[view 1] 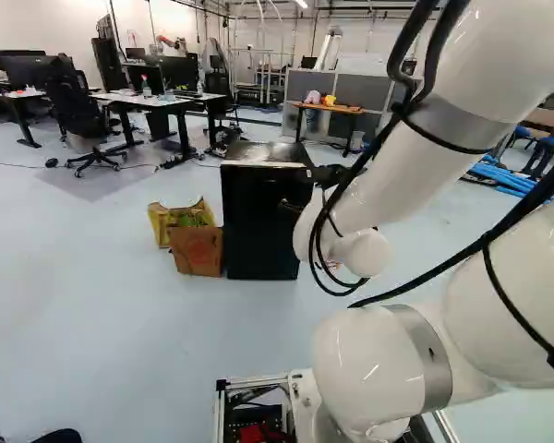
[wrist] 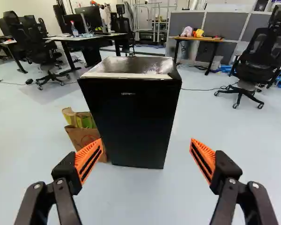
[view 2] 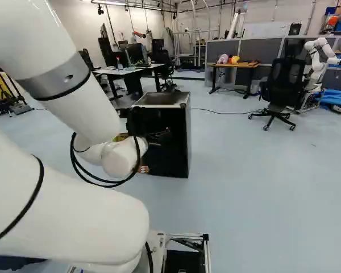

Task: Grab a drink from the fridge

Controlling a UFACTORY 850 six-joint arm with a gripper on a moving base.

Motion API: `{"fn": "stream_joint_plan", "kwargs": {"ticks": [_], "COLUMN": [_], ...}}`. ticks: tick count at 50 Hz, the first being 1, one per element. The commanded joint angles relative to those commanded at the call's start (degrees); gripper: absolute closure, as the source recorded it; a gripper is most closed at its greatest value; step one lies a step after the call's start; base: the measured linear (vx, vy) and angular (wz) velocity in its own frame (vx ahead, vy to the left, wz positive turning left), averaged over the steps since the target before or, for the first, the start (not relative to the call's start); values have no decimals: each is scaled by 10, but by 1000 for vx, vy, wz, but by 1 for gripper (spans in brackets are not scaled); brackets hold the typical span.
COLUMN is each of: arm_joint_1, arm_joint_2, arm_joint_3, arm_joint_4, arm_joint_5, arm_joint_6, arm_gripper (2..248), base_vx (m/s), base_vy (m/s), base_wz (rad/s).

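The fridge [wrist: 131,122] stands on the floor [wrist: 131,199], door shut, ahead of the tool [view 1: 327,175], its fingers spread wide; brown packaging [wrist: 82,137] sits beside the fridge

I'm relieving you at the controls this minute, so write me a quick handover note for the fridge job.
Gripper: the black two-finger gripper with orange pads is open and holds nothing.
Job's things: the boxy black fridge stands on the floor ahead of the gripper, door shut. No drink is in sight.
Done: no step shows as finished.
Left: open the door, find a drink, grip it, bring it out.
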Motion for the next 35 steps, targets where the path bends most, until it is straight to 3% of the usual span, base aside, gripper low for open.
{"fn": "stream_joint_plan", "kwargs": {"ticks": [35], "arm_joint_1": [0], "arm_joint_2": [0], "arm_joint_3": [0], "arm_joint_4": [0], "arm_joint_5": [0], "arm_joint_6": [0], "arm_gripper": [3], "base_vx": [33], "base_vy": [66], "base_wz": [-8]}}
